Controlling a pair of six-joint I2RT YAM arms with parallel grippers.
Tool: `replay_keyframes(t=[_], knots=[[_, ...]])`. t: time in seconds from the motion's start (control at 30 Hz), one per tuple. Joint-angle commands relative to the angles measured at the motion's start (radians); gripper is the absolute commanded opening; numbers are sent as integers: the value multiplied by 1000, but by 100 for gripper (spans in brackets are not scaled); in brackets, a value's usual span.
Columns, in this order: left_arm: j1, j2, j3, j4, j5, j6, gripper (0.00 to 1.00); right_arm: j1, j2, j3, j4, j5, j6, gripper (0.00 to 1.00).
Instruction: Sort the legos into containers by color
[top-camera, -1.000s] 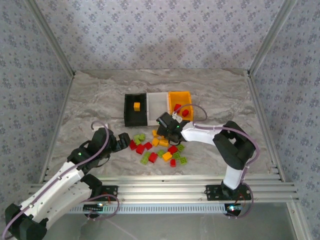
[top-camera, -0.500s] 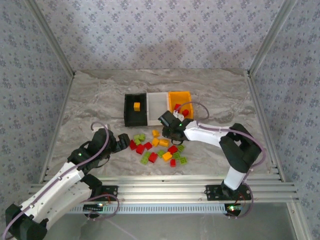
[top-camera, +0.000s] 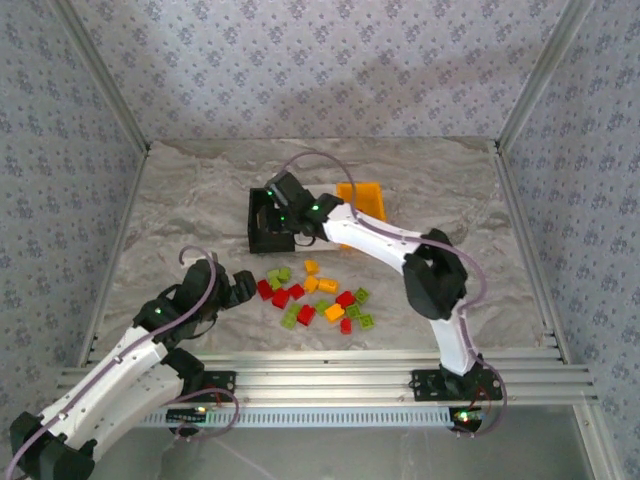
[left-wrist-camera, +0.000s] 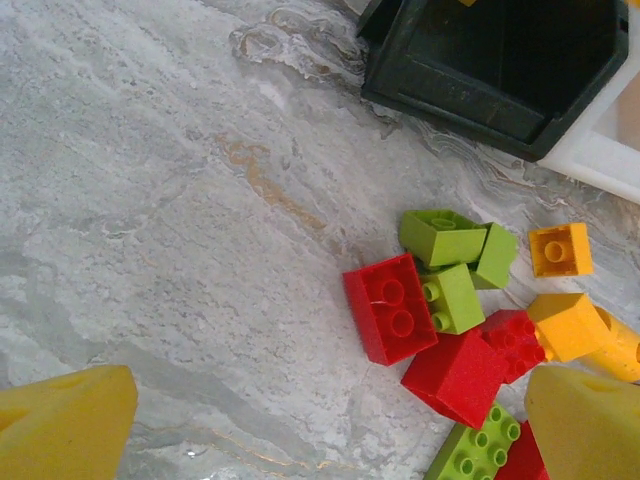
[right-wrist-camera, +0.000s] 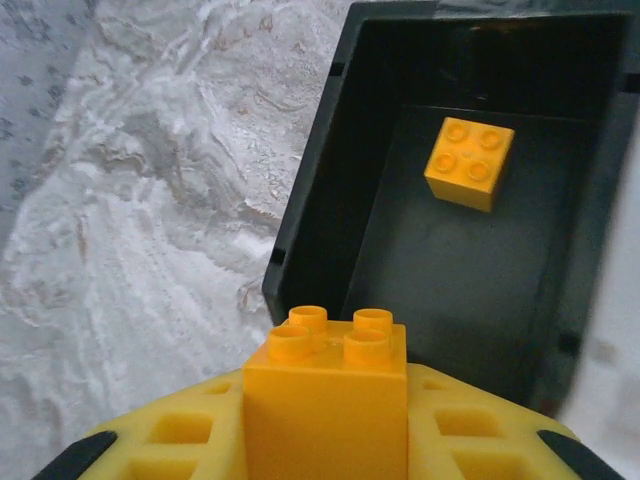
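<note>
The right gripper (right-wrist-camera: 325, 445) clenches one orange-yellow brick (right-wrist-camera: 325, 385) above the near wall of the black bin (right-wrist-camera: 300, 180), where one matching brick (right-wrist-camera: 469, 163) lies. Let go this close to the rim, it could clip the wall and bounce onto the counter (left-wrist-camera: 150, 200). The left gripper (left-wrist-camera: 325, 425) hangs wide open beside the pile (top-camera: 315, 297): roughly six red, seven green and four yellow

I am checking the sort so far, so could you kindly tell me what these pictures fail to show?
Top external: the right arm covers the white bin and part of the orange bin, hiding contents.
Left wrist: the top edge cuts off the black bin; a yellow fingertip hides bricks lower right.
Right wrist: the bottom edge cuts off the held orange-yellow brick.
</note>
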Motion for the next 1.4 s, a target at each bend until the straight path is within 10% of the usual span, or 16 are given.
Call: replay_keyframes(t=[0.0, 0.3, 0.87, 1.37], knots=[[8, -8, -10, -37, 5, -10, 99, -11, 97, 120, -99, 10, -69, 33], [9, -9, -16, -34, 39, -11, 99, -25, 95, 202, -49, 36, -95, 65], [-3, 456, 48, 295, 186, 30, 81, -75, -545, -671, 118, 74, 68, 65], [-6, 583, 52, 230, 93, 9, 65, -114, -741, -862, 125, 112, 97, 65]])
